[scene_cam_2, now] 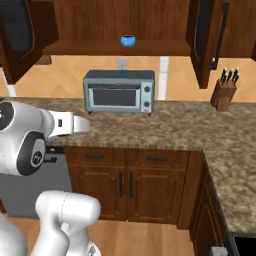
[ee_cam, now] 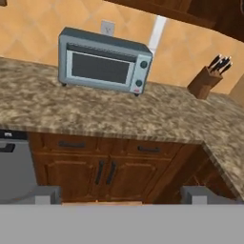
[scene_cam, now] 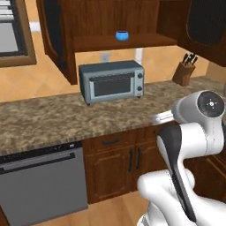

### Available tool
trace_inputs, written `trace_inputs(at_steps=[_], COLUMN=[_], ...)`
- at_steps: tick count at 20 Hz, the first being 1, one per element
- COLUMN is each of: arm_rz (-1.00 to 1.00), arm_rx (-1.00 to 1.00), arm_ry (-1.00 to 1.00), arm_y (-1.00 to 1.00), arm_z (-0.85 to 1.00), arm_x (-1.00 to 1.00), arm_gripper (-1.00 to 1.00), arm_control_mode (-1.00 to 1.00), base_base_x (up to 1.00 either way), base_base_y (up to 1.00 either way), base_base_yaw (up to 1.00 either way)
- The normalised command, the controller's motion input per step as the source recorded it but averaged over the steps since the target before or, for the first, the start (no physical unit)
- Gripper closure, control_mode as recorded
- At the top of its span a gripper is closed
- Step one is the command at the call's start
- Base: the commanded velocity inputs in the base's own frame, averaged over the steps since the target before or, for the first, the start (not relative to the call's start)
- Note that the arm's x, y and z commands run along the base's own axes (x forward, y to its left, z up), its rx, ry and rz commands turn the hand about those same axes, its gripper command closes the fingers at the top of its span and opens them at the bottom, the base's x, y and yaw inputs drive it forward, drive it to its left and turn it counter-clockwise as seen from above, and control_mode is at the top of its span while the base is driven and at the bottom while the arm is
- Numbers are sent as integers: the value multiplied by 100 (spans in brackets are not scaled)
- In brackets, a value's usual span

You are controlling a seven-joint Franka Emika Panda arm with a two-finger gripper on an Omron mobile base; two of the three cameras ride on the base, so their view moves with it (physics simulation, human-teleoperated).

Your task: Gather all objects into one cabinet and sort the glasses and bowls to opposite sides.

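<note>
Blue bowl [scene_cam: 122, 35]: left base view, on the open wall cabinet's [scene_cam: 123, 42] bottom board, straight above the toaster oven [scene_cam: 112, 81]; nothing beside it.
Writing: no readable text on the toaster oven or elsewhere.
Arm, left base view: folded low right of the toaster oven, white elbow joint raised over the counter edge.
Surface, left base view: speckled granite counter [scene_cam: 44, 119] under the toaster oven; knife block [scene_cam: 184, 70] to the oven's right; grey dishwasher front [scene_cam: 42, 185] below and left.
Right base view: blue bowl [scene_cam_2: 128, 40] above the toaster oven [scene_cam_2: 119, 91]; cabinet doors swung open either side; forearm reaches level toward the counter, left of and below the oven.
Hand view: gripper [ee_cam: 121, 196] with jaws spread wide, holding nothing, well back from the toaster oven [ee_cam: 102, 61]; knife block [ee_cam: 208, 78] right of the oven; brown drawers and doors below it.
</note>
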Motion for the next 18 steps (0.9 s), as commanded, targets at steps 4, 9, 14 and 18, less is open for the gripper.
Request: trace_inputs(at_steps=[4, 9, 14, 18], arm_rz=[0, 0, 0, 0], arm_rx=[0, 0, 0, 0], arm_ry=[0, 0, 0, 0], arm_y=[0, 0, 0, 0], arm_z=[0, 0, 0, 0], arm_x=[0, 0, 0, 0], arm_gripper=[-100, -100, -100, -100], arm_control_mode=[100, 100, 100, 100], base_base_x=[99, 92, 70, 40], base_base_y=[-36, -7, 0, 0], base_base_yaw=[-1, 0, 0, 0])
